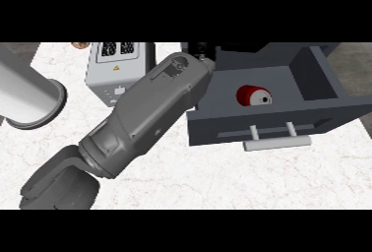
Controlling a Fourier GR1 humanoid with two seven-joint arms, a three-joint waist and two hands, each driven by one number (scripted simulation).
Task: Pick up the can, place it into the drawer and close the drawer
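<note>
The red can (252, 94) lies on its side inside the open dark grey drawer (317, 78), near the drawer's middle, with its pale end facing right. The drawer's front panel carries a light bar handle (277, 142). My left forearm (149, 115) runs from the lower left up to the drawer's far left corner. Only a dark bit of the left hand (198, 48) shows there, at the picture's top, over the back of the drawer and apart from the can. The right hand does not show.
A grey box-shaped appliance (116, 66) stands at the back, left of the drawer and partly behind my forearm. A large white cylinder (27, 96) stands at the far left. The marbled counter (240, 177) stretches in front of the drawer.
</note>
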